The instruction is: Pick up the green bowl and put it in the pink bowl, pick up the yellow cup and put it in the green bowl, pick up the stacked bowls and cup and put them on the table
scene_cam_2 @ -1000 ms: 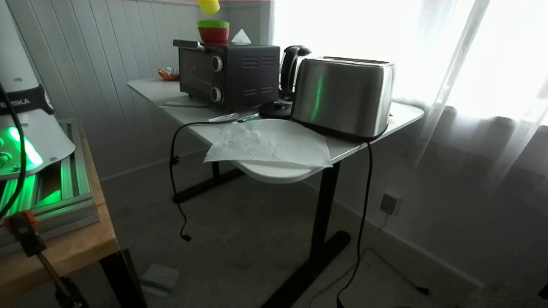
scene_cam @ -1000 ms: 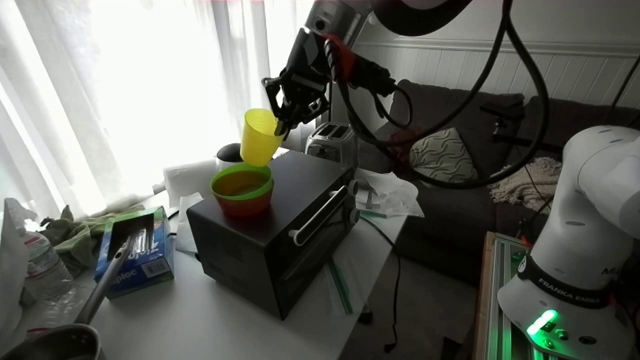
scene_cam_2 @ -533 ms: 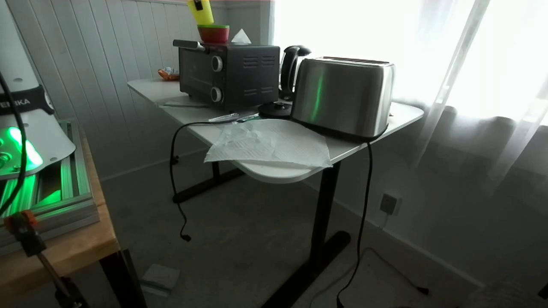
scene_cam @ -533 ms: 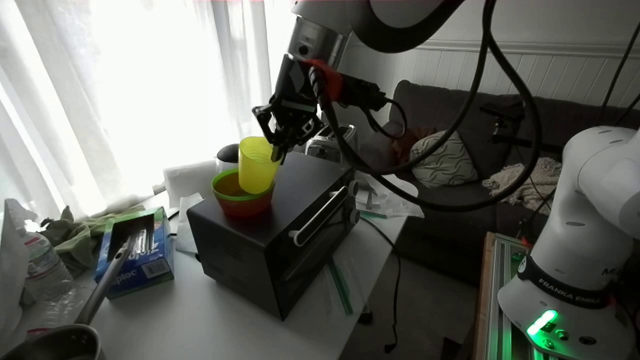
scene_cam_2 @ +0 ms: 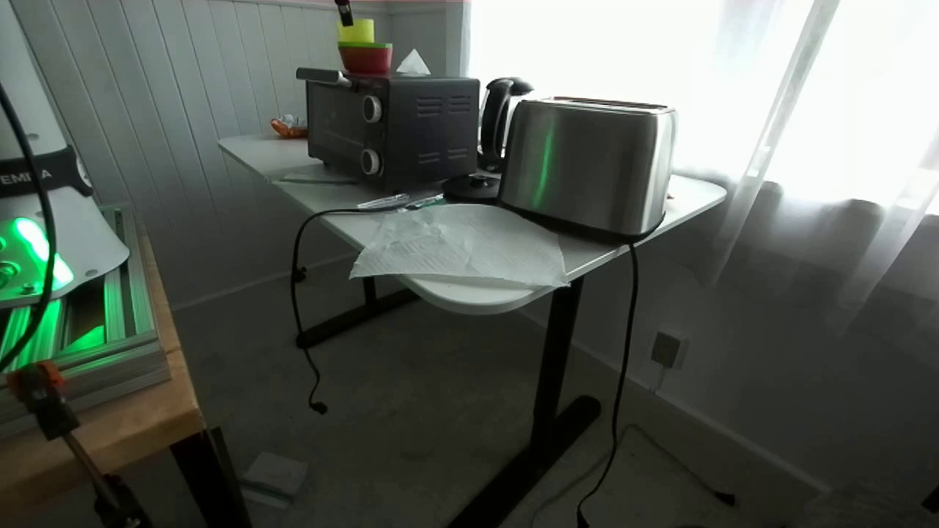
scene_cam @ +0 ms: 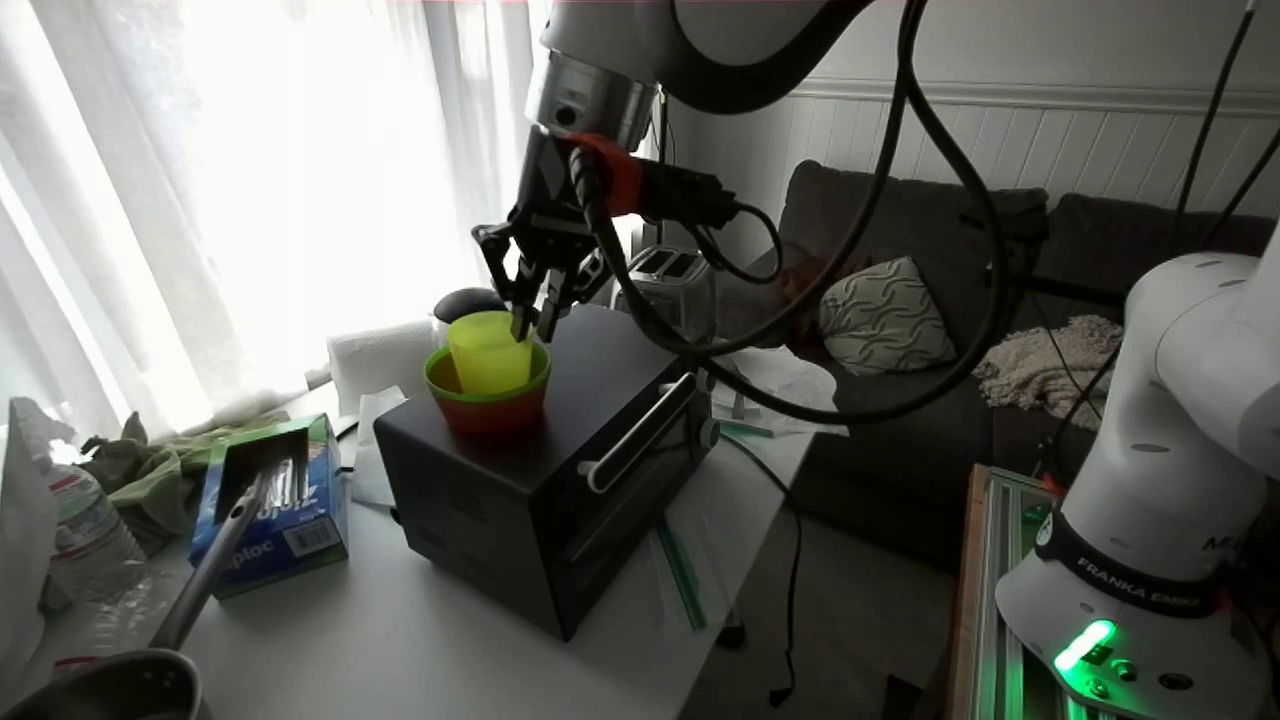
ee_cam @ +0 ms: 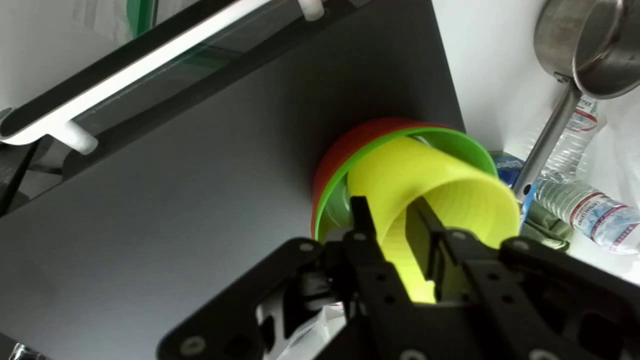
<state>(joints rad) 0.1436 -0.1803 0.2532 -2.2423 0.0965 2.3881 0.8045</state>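
The yellow cup (scene_cam: 490,352) stands in the green bowl (ee_cam: 467,148), its rim well above the bowl. The green bowl is nested in the pink bowl (scene_cam: 492,415), which looks red here and rests on the black oven (scene_cam: 620,365). The stack also shows in an exterior view, with yellow cup (scene_cam_2: 356,31) over pink bowl (scene_cam_2: 365,61). My gripper (scene_cam: 533,328) is just above the cup's rim. In the wrist view the gripper (ee_cam: 389,202) has its fingers apart, one each side of the cup's near wall, neither seen pressing it. The white table (scene_cam: 400,640) is below the oven.
The oven's front handle (scene_cam: 640,430) sticks out. A toaster (scene_cam: 668,285) and a kettle (scene_cam_2: 499,117) stand beside the oven. A bag box (scene_cam: 285,540), a pot (scene_cam: 110,690) and a water bottle (scene_cam: 90,520) are on the table. A loose cord (scene_cam: 790,590) hangs off its edge.
My gripper has carried the yellow cup down into the green bowl and let go of it. The cup, tilted before, now stands more upright. The bowls stay on the oven.
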